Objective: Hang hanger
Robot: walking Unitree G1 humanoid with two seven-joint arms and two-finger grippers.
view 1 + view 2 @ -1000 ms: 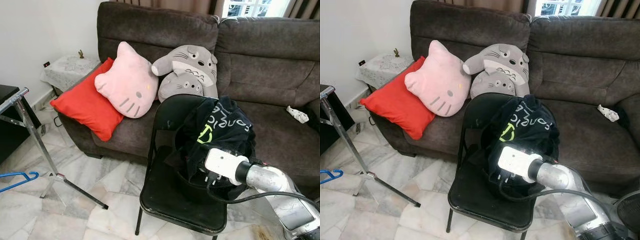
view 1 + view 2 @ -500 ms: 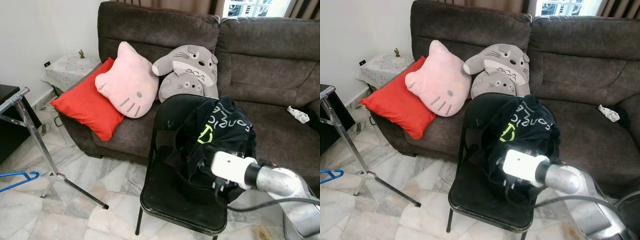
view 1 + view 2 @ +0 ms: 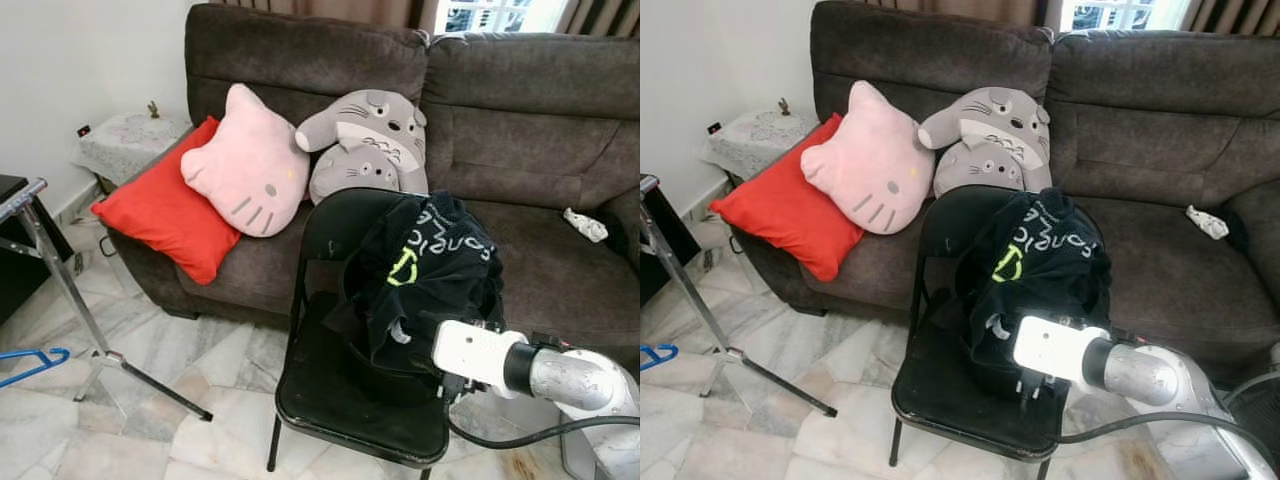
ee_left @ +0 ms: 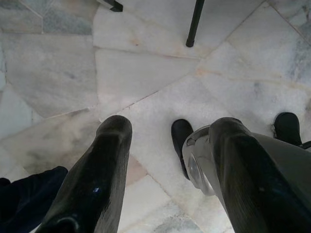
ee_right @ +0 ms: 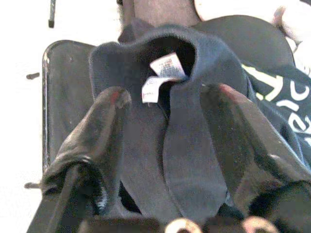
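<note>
Fingers of the right gripper (image 5: 167,94) stand apart over the collar of the dark printed T-shirt (image 3: 425,265) heaped on the black folding metal chair (image 3: 330,385). The left gripper (image 4: 170,145) hangs with fingers spread above the pale marble floor (image 4: 146,68). The blue plastic hanger (image 3: 30,365) hangs above the floor beside the metal rack stand (image 3: 60,280).

The right arm (image 3: 575,378) was a silver metal tube ending in a white boxy wrist block (image 3: 468,352), with a black cable (image 3: 1140,425) trailing beneath. Both grippers carried long, glossy black fingers (image 4: 99,179), tapered and rounded at their tips.
</note>
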